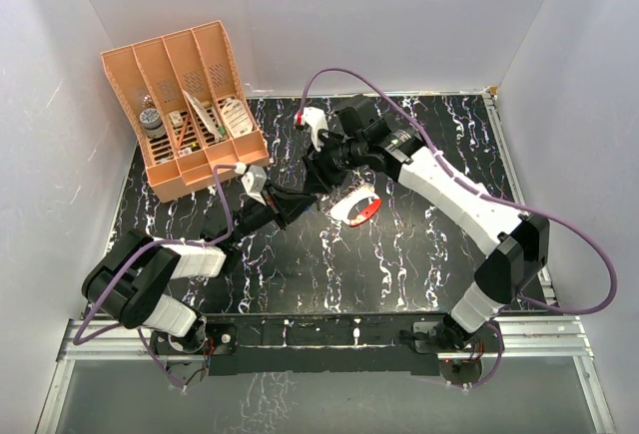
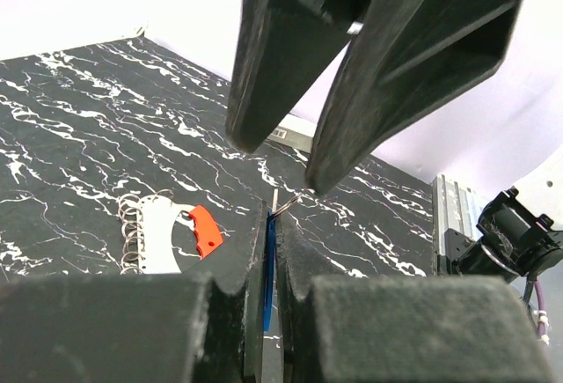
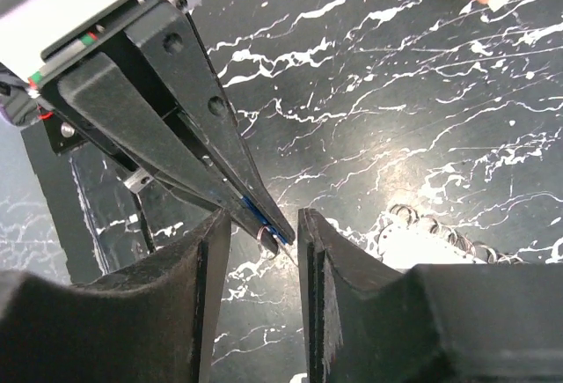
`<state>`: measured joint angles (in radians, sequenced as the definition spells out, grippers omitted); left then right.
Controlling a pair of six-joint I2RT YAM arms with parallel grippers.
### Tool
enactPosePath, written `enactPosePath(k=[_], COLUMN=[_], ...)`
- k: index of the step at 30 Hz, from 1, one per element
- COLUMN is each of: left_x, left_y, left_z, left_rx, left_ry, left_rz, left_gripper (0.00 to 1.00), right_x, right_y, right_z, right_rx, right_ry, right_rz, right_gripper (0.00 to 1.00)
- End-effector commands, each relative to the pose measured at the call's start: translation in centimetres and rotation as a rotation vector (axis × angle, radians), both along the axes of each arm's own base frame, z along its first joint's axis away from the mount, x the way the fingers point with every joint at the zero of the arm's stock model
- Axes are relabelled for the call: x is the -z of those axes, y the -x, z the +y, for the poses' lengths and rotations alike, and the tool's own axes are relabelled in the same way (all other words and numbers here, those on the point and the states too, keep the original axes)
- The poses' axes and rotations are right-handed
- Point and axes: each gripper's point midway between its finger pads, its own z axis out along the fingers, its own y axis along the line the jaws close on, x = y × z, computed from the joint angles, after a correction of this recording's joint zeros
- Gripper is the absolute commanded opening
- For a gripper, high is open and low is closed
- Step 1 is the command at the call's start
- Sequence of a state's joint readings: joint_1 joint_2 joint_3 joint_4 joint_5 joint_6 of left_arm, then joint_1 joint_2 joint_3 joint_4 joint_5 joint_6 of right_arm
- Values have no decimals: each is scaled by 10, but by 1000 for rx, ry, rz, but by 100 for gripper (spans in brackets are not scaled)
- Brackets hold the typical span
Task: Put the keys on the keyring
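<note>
One key sits pinched in the left gripper, right gripper spread around it; keyring lies apart, nothing threaded yet.

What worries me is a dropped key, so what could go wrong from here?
The left end effector pinches the key edge-on; it could twist or slip out. The right end effector stands open right at the key's tip, so closing might hit the left one instead. The keyring lies loose on the table, so it may slide when threaded.
</note>
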<state>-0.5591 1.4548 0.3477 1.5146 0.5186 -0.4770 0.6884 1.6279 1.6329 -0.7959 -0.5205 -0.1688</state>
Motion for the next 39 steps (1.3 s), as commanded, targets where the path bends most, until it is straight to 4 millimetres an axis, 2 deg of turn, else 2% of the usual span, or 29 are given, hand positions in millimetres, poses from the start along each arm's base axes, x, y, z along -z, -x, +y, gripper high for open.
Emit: enactPosePath(k=[1,7,13,16,17,19,26,29,31,34,39], left_x=[-12,-13,-21,-15,-19,-24,-16,-12,-8,-3,5], left_y=[-1,-15,-31,-35,-34,-34,-37,-39,-40,-43,-44], left_z=[3,5,12,10,10,10,8,12,16,25,31], left_rx=[-15,-34,-77,-80,-76,-72,-63,-66,-86,-123,-150], left_ry=[39,57,95,71,72,77,63,63,53,37,15], left_rz=[-37,90,239,302,306,319,408,439,460,480,508], left_gripper=[0,0,0,0,0,0,0,0,0,0,0], right_x=[-47,-50,-51,-43,-41,-38,-49,-46,-33,2,51], right_y=[-8,-17,-19,-19,-21,-25,-42,-59,-78,-100,-108], right_z=[5,-3,-9,-10,-10,-13,-30,-46,-69,-97,-109], right_rx=[38,114,206,220,226,264,405,530,652,743,797], right_ry=[-123,-143,-247,-254,-249,-246,-295,-282,-257,-228,-139], right_rz=[-145,-202,-259,-251,-251,-252,-295,-286,-222,-71,23], right_gripper=[35,36,35,35,34,33,33,33,33,34,34])
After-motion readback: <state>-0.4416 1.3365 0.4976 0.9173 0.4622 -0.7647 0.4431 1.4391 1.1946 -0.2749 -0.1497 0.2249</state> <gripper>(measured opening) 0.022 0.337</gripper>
